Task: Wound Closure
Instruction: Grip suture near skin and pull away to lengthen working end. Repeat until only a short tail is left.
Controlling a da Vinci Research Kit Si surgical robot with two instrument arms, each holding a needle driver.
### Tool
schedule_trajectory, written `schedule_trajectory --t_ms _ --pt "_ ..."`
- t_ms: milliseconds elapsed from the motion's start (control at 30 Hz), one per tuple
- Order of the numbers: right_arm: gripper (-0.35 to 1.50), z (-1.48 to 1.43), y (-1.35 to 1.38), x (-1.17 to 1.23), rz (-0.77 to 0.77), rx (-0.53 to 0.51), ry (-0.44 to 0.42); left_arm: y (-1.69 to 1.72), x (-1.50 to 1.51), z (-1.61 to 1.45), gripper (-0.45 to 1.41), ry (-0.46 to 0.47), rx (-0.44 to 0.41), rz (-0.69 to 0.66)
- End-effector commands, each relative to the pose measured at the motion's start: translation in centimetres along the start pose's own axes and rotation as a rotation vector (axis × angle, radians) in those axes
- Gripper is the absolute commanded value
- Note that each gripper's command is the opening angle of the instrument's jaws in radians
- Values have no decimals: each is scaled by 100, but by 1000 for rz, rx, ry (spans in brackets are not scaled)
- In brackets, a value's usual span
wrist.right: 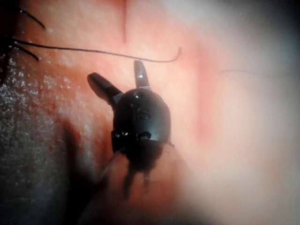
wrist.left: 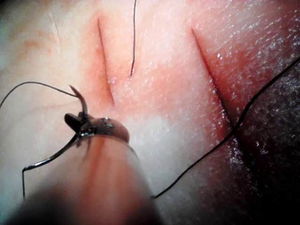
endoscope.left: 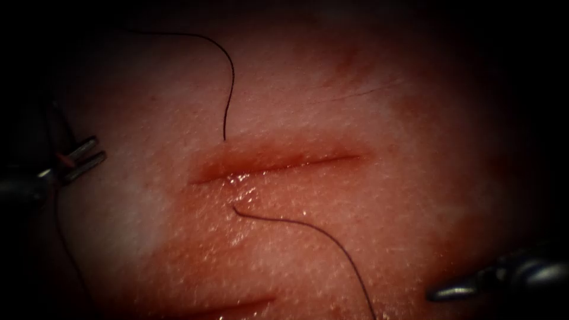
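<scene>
One pass of thread (endoscope.left: 229, 77) crosses the cut (endoscope.left: 272, 168). It goes into the tissue (endoscope.left: 385, 225) just above the cut's left part and comes out just below it, and both strands trail away loose. No knot shows, and the rest of the cut lies unstitched to the right, so I judge the closure to be at an early stage, with tying and further stitches left.

The needle (wrist.left: 47, 161) is out of the tissue, well to the left of the cut. The left gripper (endoscope.left: 92, 153) is pinching it at about the middle of its curve, with the thread hanging from its blunt end. The right gripper (wrist.right: 117, 75) hovers at the lower right, jaws spread, holding nothing.

A second, untouched cut (endoscope.left: 237, 308) lies below. A faint mark on the right tool's head may read "IS"; I cannot be sure.
</scene>
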Motion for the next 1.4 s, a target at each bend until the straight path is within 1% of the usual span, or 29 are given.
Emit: schedule_trajectory --t_ms 33,100,167,200,267,333,400,500,533,600,700,833,900,933,1033,1167,1267,1367,1400 --pt "148 -5 13 -7 -6 -26 0 3 0 7 -45 0 1 0" --pt "148 -9 25 -12 -24 -61 -14 2 0 8 -45 0 1 0" --pt "147 -3 38 -20 -43 -112 -26 2 0 8 -45 0 1 0" --pt "148 13 50 -31 -54 -157 -34 3 0 9 -45 2 0 0" --pt "148 30 61 -44 -66 -179 -51 3 1 9 -45 2 1 0" --pt "147 48 73 -59 -63 -176 -35 4 1 9 -45 1 1 0" --pt "147 72 91 -85 -64 -176 6 3 1 9 -45 1 1 0" --pt "147 97 108 -114 -71 -175 25 4 1 9 -45 1 2 0" --pt "147 117 114 -133 -48 -161 58 4 0 8 -45 2 2 0" --pt "145 136 114 -147 -29 -154 94 4 0 8 -45 1 -1 2" --pt "145 161 110 -159 -22 -145 118 3 -2 6 -45 3 -2 3" --pt "143 190 105 -163 -21 -124 147 3 -1 7 -45 2 -2 3" --pt "143 205 105 -160 -18 -110 179 4 0 7 -45 1 -1 2" --pt "142 207 105 -159 -14 -109 189 4 0 8 -45 1 -1 2" --pt "140 211 106 -154 -12 -107 220 4 0 8 -45 1 -1 2" --pt "136 211 101 -136 -9 -94 264 4 0 7 -45 1 -1 2" --pt "125 205 98 -129 -7 -85 273 4 0 7 -45 1 0 -3" --pt "111 201 97 -129 -6 -86 271 5 0 7 -45 1 1 -3" --pt "111 201 97 -129 -6 -86 271 5 0 7 -45 1 1 -3"
